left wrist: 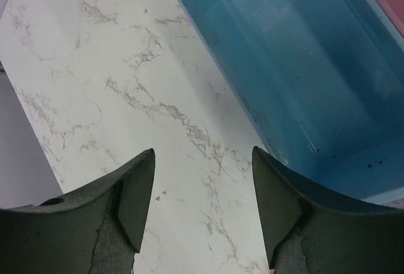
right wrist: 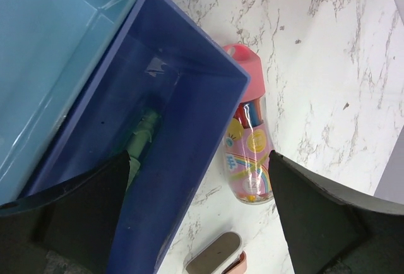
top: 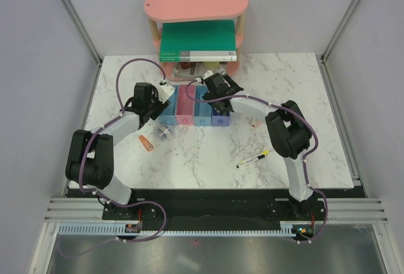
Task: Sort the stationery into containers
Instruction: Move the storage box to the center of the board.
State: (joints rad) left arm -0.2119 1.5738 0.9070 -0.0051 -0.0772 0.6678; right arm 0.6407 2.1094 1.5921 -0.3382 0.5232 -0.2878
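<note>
**Item 1, green piece** (right wrist: 142, 138): lies lengthwise on the floor of the purple-blue bin (right wrist: 189, 84), the right-hand end of the row of 4 containers (top: 192, 111). Judged sorted.

**Item 2, pink-capped tube** (right wrist: 248, 154): on its side on the marble table (top: 189, 166), just beside that bin's outer wall, not in it.

**Items 3 to 5, loose on the table:**
- Yellow-and-black pen (top: 252, 158), well apart from the bins, toward the right arm's base.
- Orange piece (top: 146, 142), near the left arm.
- Clear roll (top: 163, 132), just in front of the left blue bin (left wrist: 303, 65).

**Right gripper** (right wrist: 199, 160): poised over the purple-blue bin, jaws spread wide, nothing between them.

**Left gripper** (left wrist: 202, 160): over bare marble at the left blue bin's edge, jaws parted and empty. The part of that bin in the left wrist view holds nothing.

**Step in hand:** a drop into the purple-blue bin looks complete. At least 4 items remain outside.

**Next move, as a judgement:**
- Lift the right arm clear of the bin wall, then descend on the tube with the jaws across its width.
- Send the left arm to the roll or the orange piece nearby.
</note>
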